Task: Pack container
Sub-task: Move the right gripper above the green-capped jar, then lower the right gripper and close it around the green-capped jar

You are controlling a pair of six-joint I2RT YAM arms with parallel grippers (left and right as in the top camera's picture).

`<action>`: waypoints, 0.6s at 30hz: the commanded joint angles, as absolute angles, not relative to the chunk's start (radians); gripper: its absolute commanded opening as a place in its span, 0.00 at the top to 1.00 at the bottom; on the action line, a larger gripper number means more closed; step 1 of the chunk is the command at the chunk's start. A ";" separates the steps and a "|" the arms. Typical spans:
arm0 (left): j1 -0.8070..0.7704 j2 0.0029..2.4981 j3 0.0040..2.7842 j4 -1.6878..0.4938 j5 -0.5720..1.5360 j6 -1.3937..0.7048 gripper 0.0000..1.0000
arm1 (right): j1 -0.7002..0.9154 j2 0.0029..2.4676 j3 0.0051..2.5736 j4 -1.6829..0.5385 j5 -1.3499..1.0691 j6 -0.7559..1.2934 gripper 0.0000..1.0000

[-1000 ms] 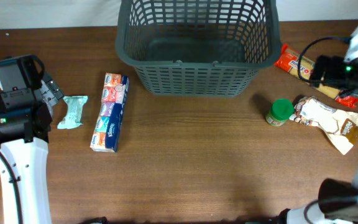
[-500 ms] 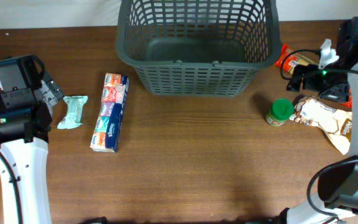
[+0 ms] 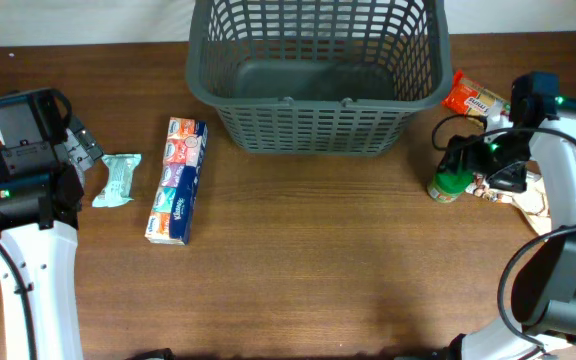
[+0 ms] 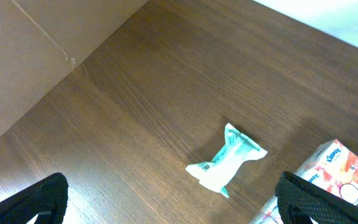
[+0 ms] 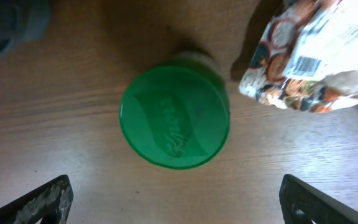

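Note:
The container (image 3: 318, 104), a large dark grey slotted basket, stands at the back centre with nothing visible inside. A jar with a green lid (image 3: 451, 181) stands upright to its front right. My right gripper (image 3: 465, 156) hovers open just beside and above the jar. In the right wrist view the lid (image 5: 174, 116) sits just ahead of the gripper (image 5: 179, 202), whose fingertips (image 5: 42, 199) are spread wide and hold nothing. My left gripper (image 4: 176, 205) is open over bare table, short of a mint-green packet (image 4: 225, 160).
A long tissue pack (image 3: 177, 180) lies right of the mint-green packet (image 3: 118, 180). An orange packet (image 3: 475, 100) lies by the basket's right corner. A white and brown pouch (image 3: 538, 195) lies right of the jar, close to it (image 5: 316, 62).
My right arm has swung left and down from over the orange packet to the green-lidded jar. The left arm and all objects have stayed put.

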State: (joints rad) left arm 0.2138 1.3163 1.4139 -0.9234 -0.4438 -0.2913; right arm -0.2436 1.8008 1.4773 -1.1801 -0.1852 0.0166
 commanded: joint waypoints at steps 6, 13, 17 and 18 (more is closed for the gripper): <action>0.219 1.309 1.428 -0.921 -0.437 -0.290 0.00 | -0.248 1.794 1.438 -1.172 -0.168 -0.074 0.01; 0.219 1.309 1.428 -0.921 -0.437 -0.290 0.01 | -0.226 1.794 1.438 -1.160 -0.110 -0.071 0.01; 0.219 1.309 1.428 -0.921 -0.437 -0.290 0.00 | -0.188 1.800 1.438 -1.140 -0.076 -0.075 0.01; 0.219 1.309 1.428 -0.921 -0.437 -0.290 0.00 | -0.177 1.805 1.438 -1.135 -0.065 -0.075 0.01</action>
